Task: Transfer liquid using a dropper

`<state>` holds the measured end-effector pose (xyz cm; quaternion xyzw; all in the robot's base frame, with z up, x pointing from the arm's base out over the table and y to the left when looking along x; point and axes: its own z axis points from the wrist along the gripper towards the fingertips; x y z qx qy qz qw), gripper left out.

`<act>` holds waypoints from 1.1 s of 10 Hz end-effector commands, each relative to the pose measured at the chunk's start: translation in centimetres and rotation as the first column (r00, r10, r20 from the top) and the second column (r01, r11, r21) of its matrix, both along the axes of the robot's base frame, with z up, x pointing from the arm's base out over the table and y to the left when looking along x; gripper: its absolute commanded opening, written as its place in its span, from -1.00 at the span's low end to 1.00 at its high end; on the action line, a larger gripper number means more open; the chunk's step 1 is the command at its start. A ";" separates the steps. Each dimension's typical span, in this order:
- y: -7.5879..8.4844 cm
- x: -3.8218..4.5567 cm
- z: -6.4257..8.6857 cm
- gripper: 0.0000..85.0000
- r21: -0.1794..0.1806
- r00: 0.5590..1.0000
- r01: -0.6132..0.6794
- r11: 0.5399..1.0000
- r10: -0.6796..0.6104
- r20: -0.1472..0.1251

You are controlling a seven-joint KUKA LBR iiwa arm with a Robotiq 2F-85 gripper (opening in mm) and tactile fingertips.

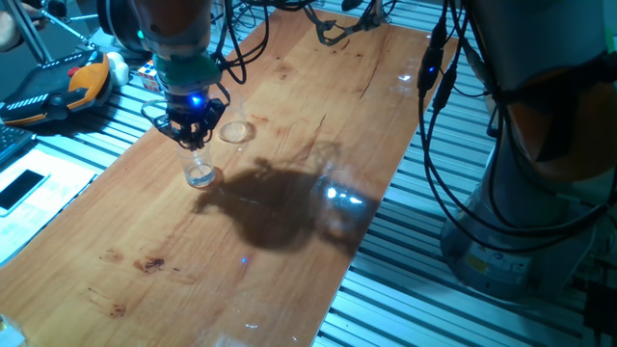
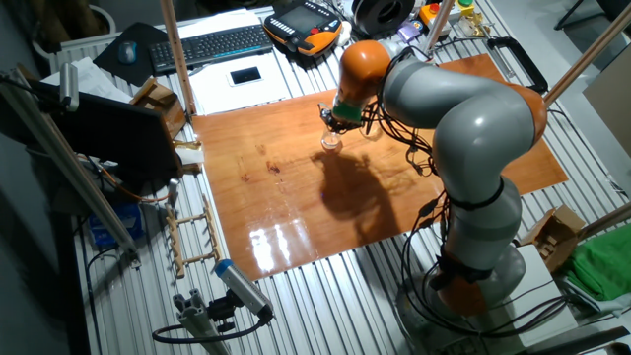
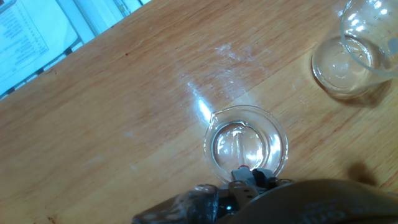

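A small clear glass cup (image 1: 201, 173) stands on the wooden table (image 1: 289, 241), left of its middle. My gripper (image 1: 196, 138) hangs straight over the cup, fingers pointing down at its mouth. In the hand view the cup (image 3: 273, 134) is seen from above, with a pale glint of liquid (image 3: 252, 146) at its bottom. The dropper (image 3: 242, 168) shows as a small red bulb between the tips of my gripper (image 3: 249, 178), its thin clear tube reaching down into the cup. The gripper is shut on the dropper. From the other fixed view, the gripper (image 2: 335, 122) sits just above the cup (image 2: 331, 142).
A clear glass beaker stands close behind the cup, also seen as the beaker (image 3: 345, 62) in the hand view. An orange teach pendant (image 1: 60, 89) and cables lie off the table's left edge. The arm's base (image 1: 525, 222) stands to the right.
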<state>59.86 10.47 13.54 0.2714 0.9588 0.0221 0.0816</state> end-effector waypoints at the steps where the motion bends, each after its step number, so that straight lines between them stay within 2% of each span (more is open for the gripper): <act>1: 0.0 -0.03 0.1 -0.69 -0.002 1.000 0.000 1.000 0.000 0.000; 6: 0.1 -0.12 0.1 -0.59 -0.008 1.000 0.003 1.000 -0.003 0.003; 11: 0.3 -0.32 0.0 -0.37 -0.019 1.000 0.024 1.000 -0.024 0.014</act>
